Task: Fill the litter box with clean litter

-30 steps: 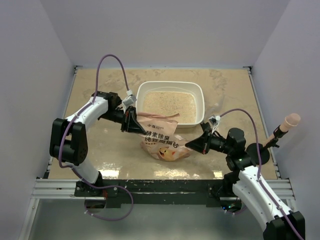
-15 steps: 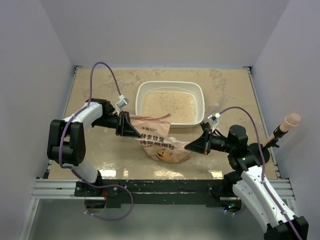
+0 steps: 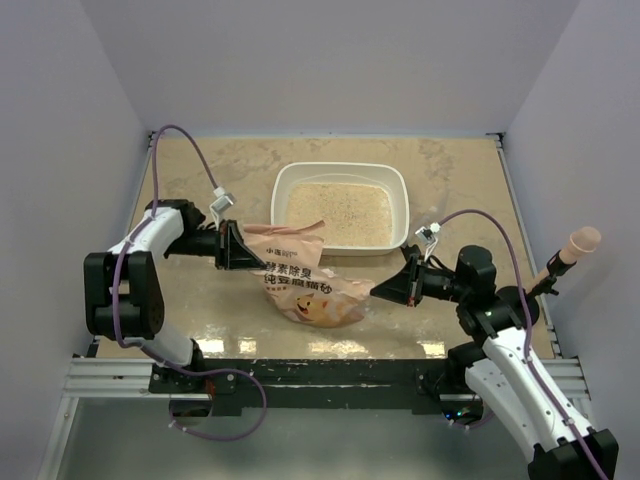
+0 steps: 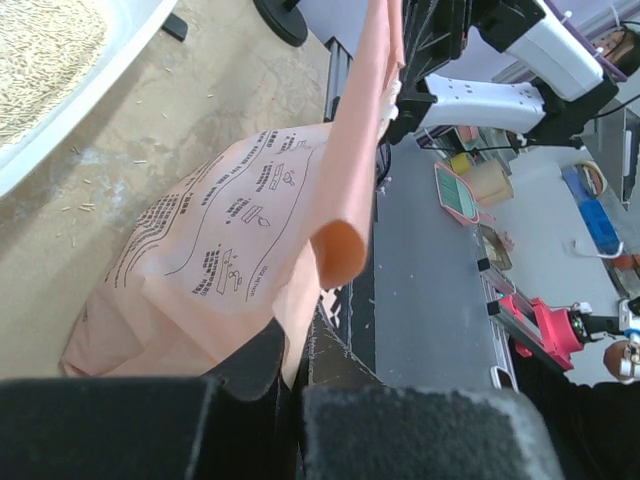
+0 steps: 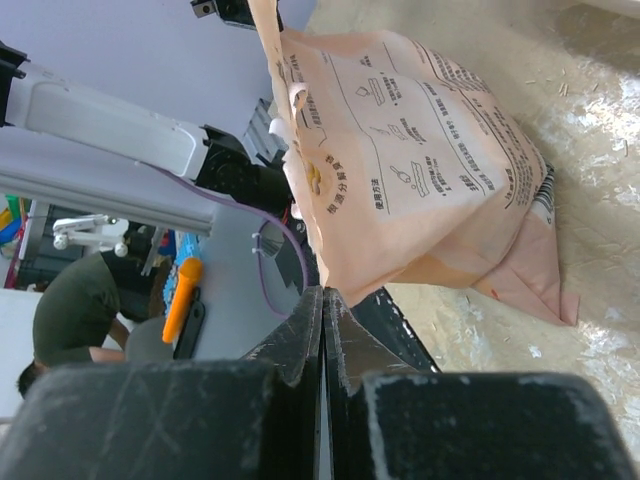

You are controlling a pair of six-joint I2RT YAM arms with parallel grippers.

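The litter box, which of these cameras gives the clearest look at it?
The top external view: nearly the whole litter box shows from above, with the clean litter spread inside. The left wrist view catches only one corner of it, with some litter. The right wrist view is filled by the orange-pink bag instead.
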